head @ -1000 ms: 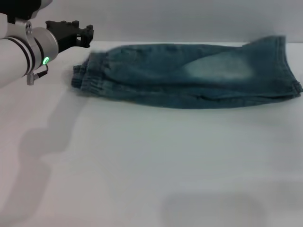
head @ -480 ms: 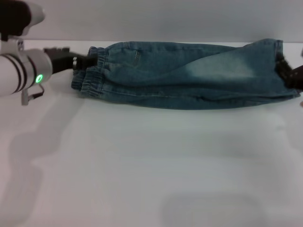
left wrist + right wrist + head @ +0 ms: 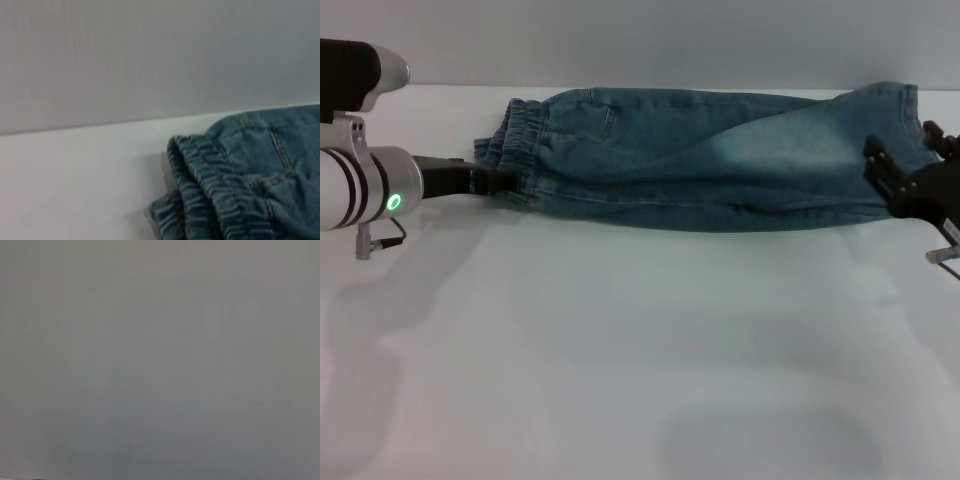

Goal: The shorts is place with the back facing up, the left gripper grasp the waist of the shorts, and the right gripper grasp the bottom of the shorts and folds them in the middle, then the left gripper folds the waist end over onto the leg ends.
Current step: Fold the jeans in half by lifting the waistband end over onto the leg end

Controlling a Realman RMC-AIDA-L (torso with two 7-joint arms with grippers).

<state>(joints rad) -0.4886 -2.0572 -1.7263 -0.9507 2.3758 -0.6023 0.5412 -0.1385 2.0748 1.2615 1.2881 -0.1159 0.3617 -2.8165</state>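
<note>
The teal-blue faded denim shorts [image 3: 720,155] lie folded lengthwise into a long band at the far side of the white tabletop [image 3: 640,340], their long axis running across from the robot's left to its right; the gathered, darker elastic waist [image 3: 515,150] is at the left end and the straight stitched leg ends [image 3: 905,115] at the right.

The left pincer [image 3: 490,181], black on a silver-white arm with a green light, is low at the near corner of the waist, its tip touching or just under the ruffled band; whether it is open or closed on cloth I cannot tell; the left wrist view shows the bunched elastic [image 3: 215,185] close ahead.

The right pincer [image 3: 905,185], black, comes in from the right edge beside the hems; its grip is also unclear, and its wrist view shows only blank grey.

The left arm is nearer the waist, so the last fold would carry that end rightward along the long axis onto the hems; behind stands a plain grey wall.
</note>
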